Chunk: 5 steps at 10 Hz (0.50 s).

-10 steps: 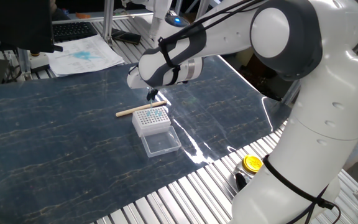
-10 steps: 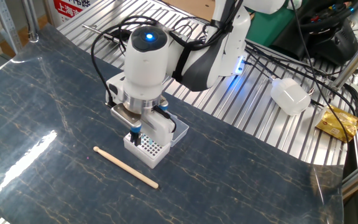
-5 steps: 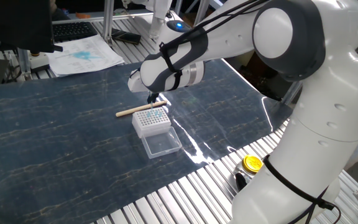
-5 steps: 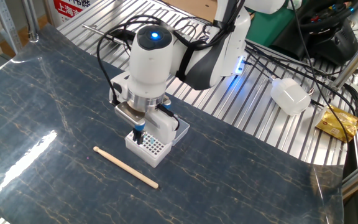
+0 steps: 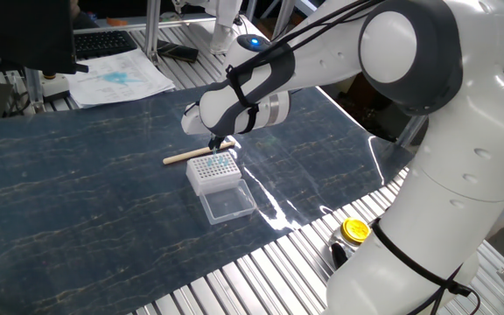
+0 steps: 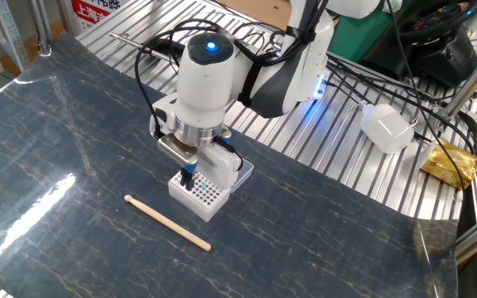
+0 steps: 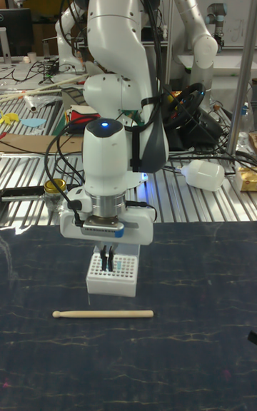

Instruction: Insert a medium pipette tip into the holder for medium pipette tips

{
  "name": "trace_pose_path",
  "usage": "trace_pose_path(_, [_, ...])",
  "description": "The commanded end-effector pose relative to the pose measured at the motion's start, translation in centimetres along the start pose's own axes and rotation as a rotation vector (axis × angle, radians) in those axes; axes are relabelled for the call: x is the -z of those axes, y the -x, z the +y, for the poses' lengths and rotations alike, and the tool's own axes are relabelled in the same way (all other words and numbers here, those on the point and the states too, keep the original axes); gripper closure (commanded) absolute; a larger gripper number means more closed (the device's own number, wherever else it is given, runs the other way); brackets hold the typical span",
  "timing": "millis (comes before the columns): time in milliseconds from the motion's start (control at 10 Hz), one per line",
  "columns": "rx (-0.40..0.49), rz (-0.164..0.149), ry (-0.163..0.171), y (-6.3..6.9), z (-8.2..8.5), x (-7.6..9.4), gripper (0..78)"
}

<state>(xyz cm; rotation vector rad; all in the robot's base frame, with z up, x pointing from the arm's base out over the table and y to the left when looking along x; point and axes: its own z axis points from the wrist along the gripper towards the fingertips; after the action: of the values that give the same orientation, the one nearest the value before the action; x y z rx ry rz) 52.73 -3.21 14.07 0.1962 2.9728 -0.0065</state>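
The holder [image 5: 214,171] is a small white rack with a grid of holes, several filled with teal tips. Its clear lid [image 5: 227,203] lies open on the dark mat beside it. My gripper [image 6: 188,177] points straight down over the holder [image 6: 198,196], its fingers close together on a small teal-blue medium pipette tip [image 6: 188,181] whose lower end sits at the hole grid. From the front, the gripper [image 7: 108,262] stands over the left part of the holder [image 7: 113,277]. In the side view the gripper [image 5: 220,145] hangs above the rack's far edge.
A long beige wooden stick [image 6: 168,223] lies on the mat just in front of the rack. A yellow-lidded jar [image 5: 354,231] and a white bottle [image 6: 387,126] sit on the metal rails off the mat. Papers [image 5: 121,75] lie at the far corner.
The gripper has shifted a little sideways across the top of the holder, still low over the grid, with the teal tip between its fingers. The holder has shifted slightly toward its lid side, and the stick has stayed in place.
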Motion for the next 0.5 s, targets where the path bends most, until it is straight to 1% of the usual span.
trace_pose_path(100, [-0.013, 0.001, 0.0, -0.44, 0.02, -0.1, 76.4])
trace_pose_path(300, [-0.023, 0.002, -0.001, -0.76, 0.02, -0.2, 76.4])
trace_pose_path(500, [-0.041, 0.008, -0.004, -0.96, 0.03, -0.25, 76.4])
